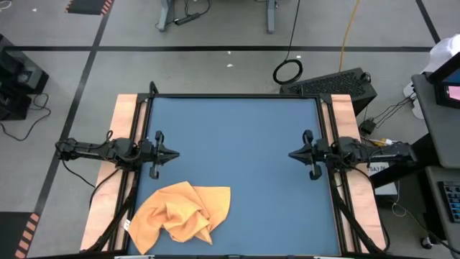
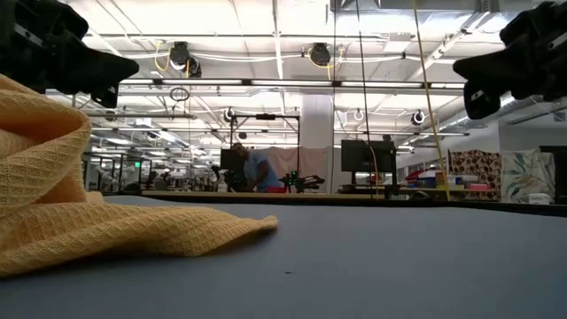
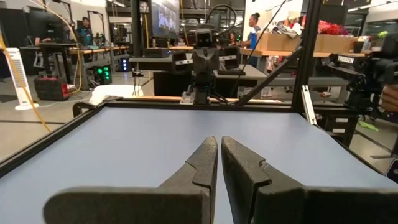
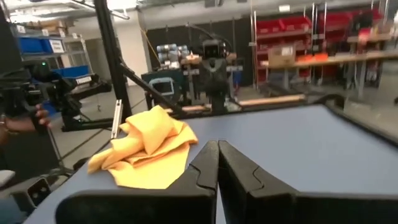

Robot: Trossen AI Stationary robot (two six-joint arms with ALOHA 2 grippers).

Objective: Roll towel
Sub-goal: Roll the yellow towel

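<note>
The orange-yellow towel lies crumpled in a loose heap on the blue table, at its near left corner. Its folds rest on the table top, and one flat flap spreads out toward the middle. The right wrist view also shows the towel. My left gripper hangs level above the table's left side, pointing toward the middle, shut and with nothing in it. My right gripper faces it from the right side, also level, shut and holding nothing. Both stand well clear of the towel.
A black frame rims the table, with wooden boards along both sides. The blue surface between the two grippers and toward the far edge is bare. People stand in the room beyond the table.
</note>
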